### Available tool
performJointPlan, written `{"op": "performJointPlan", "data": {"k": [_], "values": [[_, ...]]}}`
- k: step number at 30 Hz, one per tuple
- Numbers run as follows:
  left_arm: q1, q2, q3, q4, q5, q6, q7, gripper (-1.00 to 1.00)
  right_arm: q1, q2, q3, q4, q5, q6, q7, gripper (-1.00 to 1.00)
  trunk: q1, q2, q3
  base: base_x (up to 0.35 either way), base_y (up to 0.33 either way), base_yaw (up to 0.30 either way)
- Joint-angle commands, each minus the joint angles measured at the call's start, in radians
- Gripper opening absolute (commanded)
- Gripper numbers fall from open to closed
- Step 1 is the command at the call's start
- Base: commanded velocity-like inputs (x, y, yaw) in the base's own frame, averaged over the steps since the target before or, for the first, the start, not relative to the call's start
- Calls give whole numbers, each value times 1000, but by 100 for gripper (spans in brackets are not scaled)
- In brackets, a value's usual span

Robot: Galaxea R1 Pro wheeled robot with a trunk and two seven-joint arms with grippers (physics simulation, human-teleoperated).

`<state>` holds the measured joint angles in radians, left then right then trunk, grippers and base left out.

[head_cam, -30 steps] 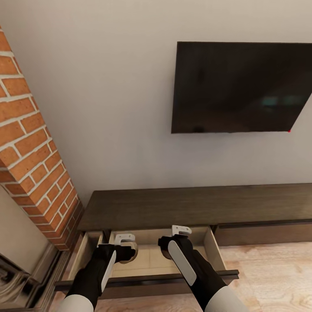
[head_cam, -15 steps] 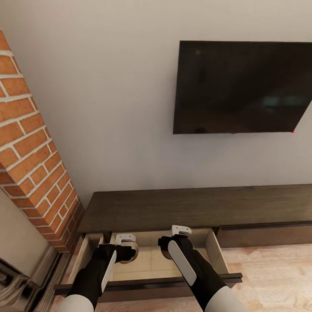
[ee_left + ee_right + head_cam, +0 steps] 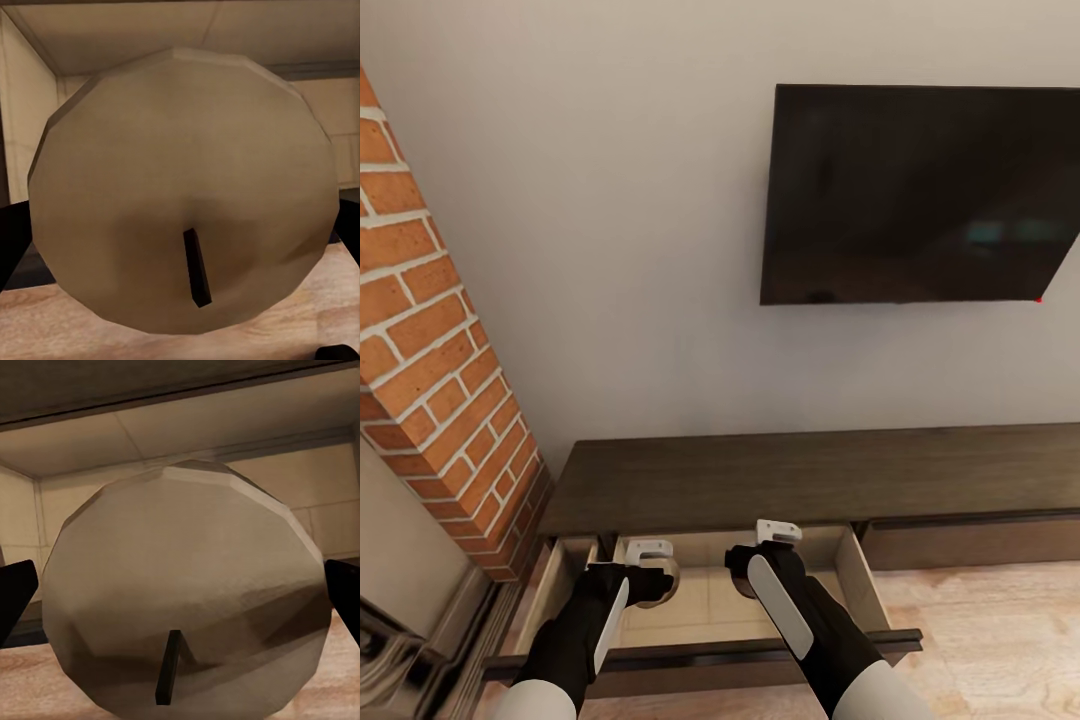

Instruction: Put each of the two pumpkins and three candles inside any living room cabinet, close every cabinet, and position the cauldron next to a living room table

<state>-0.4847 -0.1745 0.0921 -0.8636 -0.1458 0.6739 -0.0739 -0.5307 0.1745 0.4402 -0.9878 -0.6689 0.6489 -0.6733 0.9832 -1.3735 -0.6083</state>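
The long dark-brown cabinet [image 3: 810, 475] stands against the wall, and its left drawer [image 3: 710, 600] is pulled out, showing a pale inside. Both my grippers hang over that open drawer. My left gripper [image 3: 657, 578] is shut on a beige candle [image 3: 180, 195], whose dark wick faces the left wrist camera. My right gripper [image 3: 752, 566] is shut on a second beige candle [image 3: 187, 592], with black fingers [image 3: 15, 592] on either side of it. The pumpkins, the cauldron and the coffee table are out of view.
A black television [image 3: 920, 195] hangs on the pale wall above the cabinet. A brick column [image 3: 430, 380] rises at the left, close to the drawer's left side. The cabinet's neighbouring drawer front [image 3: 970, 540] is shut. Wooden floor [image 3: 1000, 640] lies to the right.
The whole picture has shifted a little, so the camera has moved. Both arms stay over the open drawer with their candles held.
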Motion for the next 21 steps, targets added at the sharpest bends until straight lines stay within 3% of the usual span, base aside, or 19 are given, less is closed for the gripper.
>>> {"op": "performJointPlan", "data": {"k": [1, 11, 16, 21], "values": [[0, 0, 0, 0, 0, 0, 0, -100, 0, 0, 0, 0, 0, 0, 0, -100, 4, -7, -3, 0, 0, 0], [0, 0, 0, 0, 0, -2, 0, -100, -5, 0, 0, 5, -1, 7, 0, -100, 42, -77, -35, 0, 0, 0], [0, 0, 0, -1, 0, -2, 0, -100, -46, 0, 0, 97, -1, 1, 0, -100, 61, -112, -50, 0, 0, 0], [0, 0, 0, -3, 0, -2, 0, -100, -56, 0, -1, 124, -1, -3, 0, -100, 81, -147, -66, 0, 0, 0]]}}
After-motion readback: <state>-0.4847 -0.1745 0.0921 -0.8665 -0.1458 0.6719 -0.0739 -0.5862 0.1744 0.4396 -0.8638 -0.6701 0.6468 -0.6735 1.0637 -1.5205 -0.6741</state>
